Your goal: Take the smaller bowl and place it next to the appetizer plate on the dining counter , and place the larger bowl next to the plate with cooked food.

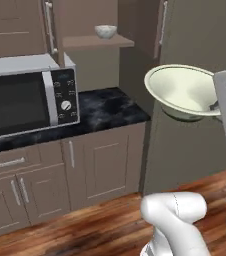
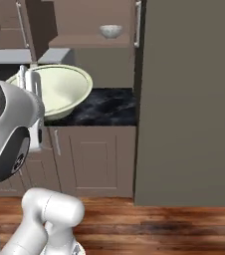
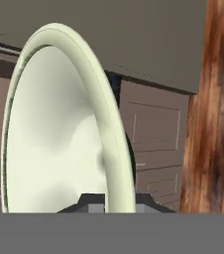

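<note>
Gripping the larger bowl [image 1: 177, 90] by its rim — hand [image 1: 216, 106] aloft.

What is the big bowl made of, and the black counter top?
The big bowl looks like glazed pottery: smooth, cream inside, with a soft shine and a thick rim. It could be plastic; a rendered picture leaves that open. The counter top looks like polished marble, black with cloudy pale veins.

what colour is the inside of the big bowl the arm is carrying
Cream-white inside the larger bowl, clearest in the left base view.
</note>
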You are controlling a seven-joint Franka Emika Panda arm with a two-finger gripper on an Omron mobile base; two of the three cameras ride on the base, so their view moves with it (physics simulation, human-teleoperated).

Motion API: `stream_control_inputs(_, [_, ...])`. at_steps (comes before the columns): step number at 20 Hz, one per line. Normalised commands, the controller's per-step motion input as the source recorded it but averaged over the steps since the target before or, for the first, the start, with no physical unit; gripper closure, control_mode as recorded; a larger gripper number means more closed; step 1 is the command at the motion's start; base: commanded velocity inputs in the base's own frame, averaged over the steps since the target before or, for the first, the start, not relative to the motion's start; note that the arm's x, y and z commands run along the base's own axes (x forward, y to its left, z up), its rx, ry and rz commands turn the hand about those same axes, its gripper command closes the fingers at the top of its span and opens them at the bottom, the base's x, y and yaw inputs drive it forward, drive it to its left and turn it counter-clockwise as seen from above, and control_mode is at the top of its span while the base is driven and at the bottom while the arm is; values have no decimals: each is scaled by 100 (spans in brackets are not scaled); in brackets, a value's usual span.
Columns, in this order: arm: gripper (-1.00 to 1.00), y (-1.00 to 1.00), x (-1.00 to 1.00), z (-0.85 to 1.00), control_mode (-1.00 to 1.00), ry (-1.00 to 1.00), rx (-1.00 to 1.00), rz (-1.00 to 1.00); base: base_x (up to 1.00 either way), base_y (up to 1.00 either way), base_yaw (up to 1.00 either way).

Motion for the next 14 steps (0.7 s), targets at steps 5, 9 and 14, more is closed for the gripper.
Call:
stream_control_inputs(5, [100,0,0,0,100,0,0,0,0,0,-100])
stream_control_inputs(9, [100,0,0,0,100,0,0,0,-2,64,-77])
stream_control_inputs(14, [100,0,0,0,100,0,0,0,0,100,-50])
